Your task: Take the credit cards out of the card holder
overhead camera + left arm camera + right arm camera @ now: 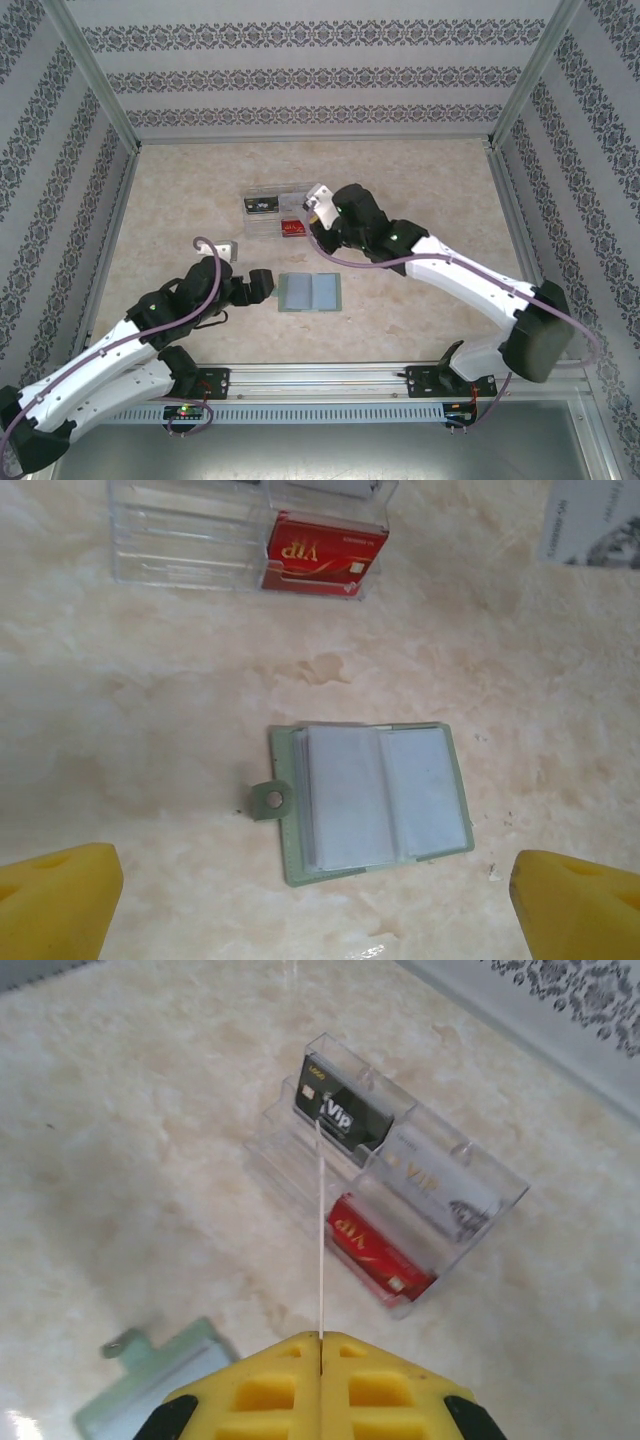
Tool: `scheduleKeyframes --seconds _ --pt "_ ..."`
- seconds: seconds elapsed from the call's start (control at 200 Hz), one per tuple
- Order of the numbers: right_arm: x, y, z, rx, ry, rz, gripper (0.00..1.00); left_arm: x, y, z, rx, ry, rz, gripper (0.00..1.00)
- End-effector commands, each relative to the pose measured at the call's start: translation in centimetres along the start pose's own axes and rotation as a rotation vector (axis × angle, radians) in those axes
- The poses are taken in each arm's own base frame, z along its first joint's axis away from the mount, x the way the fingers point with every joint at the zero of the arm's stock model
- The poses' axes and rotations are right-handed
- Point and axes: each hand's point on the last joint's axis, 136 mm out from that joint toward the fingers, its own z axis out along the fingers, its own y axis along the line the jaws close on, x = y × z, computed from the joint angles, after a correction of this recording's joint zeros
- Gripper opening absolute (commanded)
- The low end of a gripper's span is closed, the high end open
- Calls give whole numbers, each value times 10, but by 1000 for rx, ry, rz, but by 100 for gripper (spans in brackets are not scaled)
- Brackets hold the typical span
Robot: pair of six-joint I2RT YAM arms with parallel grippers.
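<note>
The card holder (310, 292) lies open and flat near the middle of the tabletop (430, 180), a little toward the near edge, its inside facing up. The left wrist view adds what the overhead cannot resolve: a side tab (271, 800) with a round snap sticking out from one short edge, and pale blue-grey pockets in which I can make out no card colour.

Beyond the holder, toward the far edge, stands the clear box (276, 200). The right wrist view shows its compartments best. A black card (340, 1112) and a silver card (432, 1185) stand side by side at the back, and a red card (378, 1248) sits in front.

The left claw (316, 908) hangs just left of the holder in the overhead view, its yellow pads (55, 900) spread wide and touching nothing. The right claw (320, 1345) is by the box, its pads pressed together on a pale card (320, 1230) seen edge-on. Whether that card's far end touches the box I cannot tell.
</note>
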Motion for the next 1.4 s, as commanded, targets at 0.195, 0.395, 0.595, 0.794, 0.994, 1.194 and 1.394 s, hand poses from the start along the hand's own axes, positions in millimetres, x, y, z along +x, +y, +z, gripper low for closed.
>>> scheduleKeyframes --seconds 0.195,0.395,0.595,0.794,0.994,1.194,1.394 --pt "-9 -17 41 77 140 -478 0 2 31 -19 -78 -63 23 100" --pt "-7 -29 70 88 234 -680 0 -3 40 -26 -97 -113 8 100" --pt "3 -44 100 94 336 -799 0 -2 46 -27 -119 -124 -2 100" --pt "9 -54 121 93 364 -807 0 -3 50 -28 -138 -133 -4 100" --pt "21 -65 135 99 403 -807 0 -3 52 -28 -146 -136 -9 100" --pt "22 -71 144 107 408 -797 0 -3 53 -27 -151 -138 -8 100" --pt "26 -72 151 98 422 -794 0 -3 53 -27 -151 -138 -9 100"
